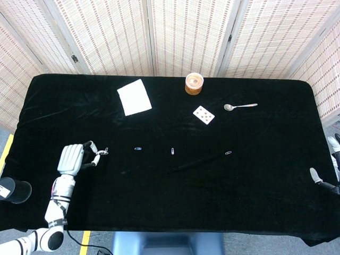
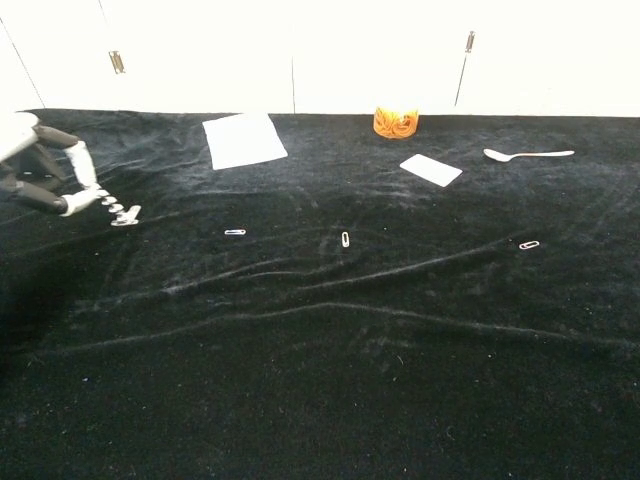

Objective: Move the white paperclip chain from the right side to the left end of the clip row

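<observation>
Chest view shows the white paperclip chain (image 2: 122, 213) pinched at one end between the fingertips of the left hand (image 2: 38, 165), hanging above the black table (image 2: 330, 350), left of the blue paperclip (image 2: 235, 232). Further right of that clip lie two more paperclips (image 2: 345, 239) (image 2: 529, 244). None of the right hand (image 1: 317, 176) shows.

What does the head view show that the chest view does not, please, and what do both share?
Only the head view shows the screens' weave, the right robot hand at the table's edge, and the card's printed face. The chest view shows the screens behind washed out to white. Both show the left robot hand holding the paperclip chain, three loose clips, the paper, the tub and the spoon.
</observation>
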